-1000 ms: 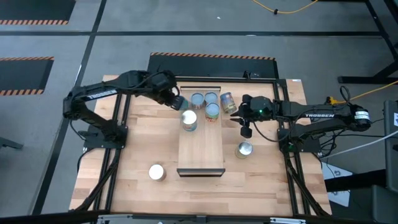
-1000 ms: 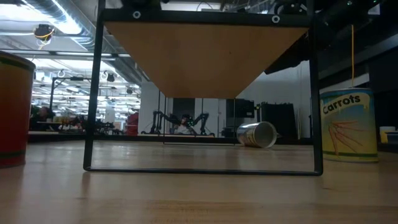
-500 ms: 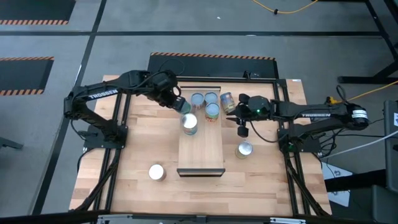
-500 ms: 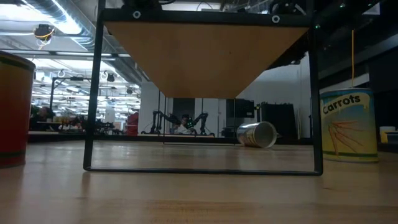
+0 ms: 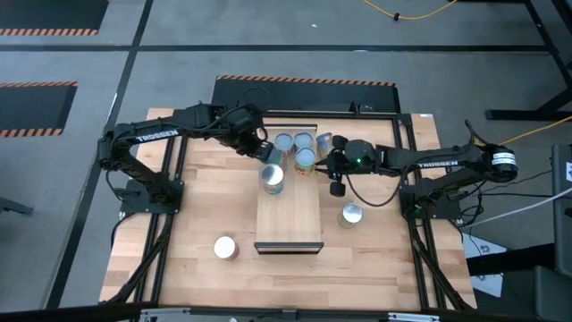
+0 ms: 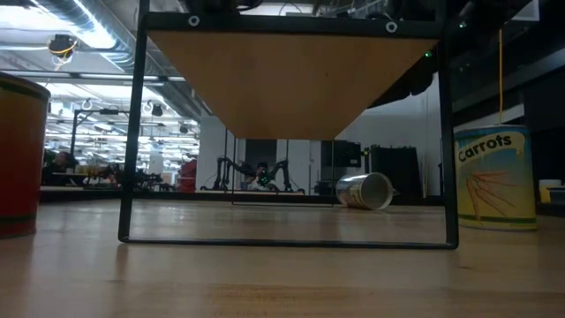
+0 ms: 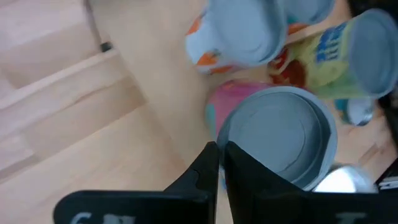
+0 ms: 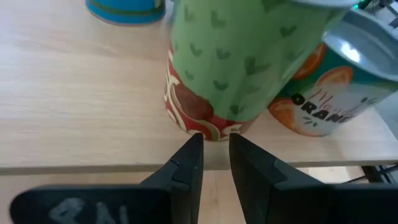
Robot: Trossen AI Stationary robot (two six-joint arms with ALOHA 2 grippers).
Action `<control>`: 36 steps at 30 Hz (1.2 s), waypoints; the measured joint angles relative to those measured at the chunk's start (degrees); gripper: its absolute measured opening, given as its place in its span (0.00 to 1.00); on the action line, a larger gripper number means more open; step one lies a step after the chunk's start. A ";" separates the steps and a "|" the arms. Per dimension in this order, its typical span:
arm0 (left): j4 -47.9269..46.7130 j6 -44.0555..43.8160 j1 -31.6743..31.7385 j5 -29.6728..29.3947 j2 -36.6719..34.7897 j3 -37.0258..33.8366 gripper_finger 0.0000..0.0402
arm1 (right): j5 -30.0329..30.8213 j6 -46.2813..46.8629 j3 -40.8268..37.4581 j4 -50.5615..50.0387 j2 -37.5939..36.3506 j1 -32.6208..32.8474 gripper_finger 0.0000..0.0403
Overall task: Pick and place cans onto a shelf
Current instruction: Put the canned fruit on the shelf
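Left end effector (image 5: 265, 154) fingers together, empty, above shelf (image 5: 288, 215) far end beside big can (image 5: 273, 178). Right end effector (image 5: 327, 152) nearly shut, empty, near tipped can (image 5: 323, 141). Four cans stand shelved; loose cans (image 5: 351, 215) (image 5: 225, 248) wait on table (image 5: 179, 233).

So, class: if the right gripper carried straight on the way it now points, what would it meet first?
Probably the green can with the hearts, standing on the shelf just beyond the right gripper; the orange can sits off to one side.
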 joint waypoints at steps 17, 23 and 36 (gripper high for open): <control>3.42 0.10 -0.25 3.80 2.24 0.00 0.05 | -0.09 0.10 0.02 0.06 0.52 0.00 0.21; 3.46 0.10 -0.25 3.60 2.24 0.00 0.13 | -0.07 0.10 0.02 0.02 0.52 0.00 0.21; 4.70 0.21 -0.25 4.95 2.24 0.00 0.17 | -0.06 0.10 0.02 -0.13 0.46 0.00 0.21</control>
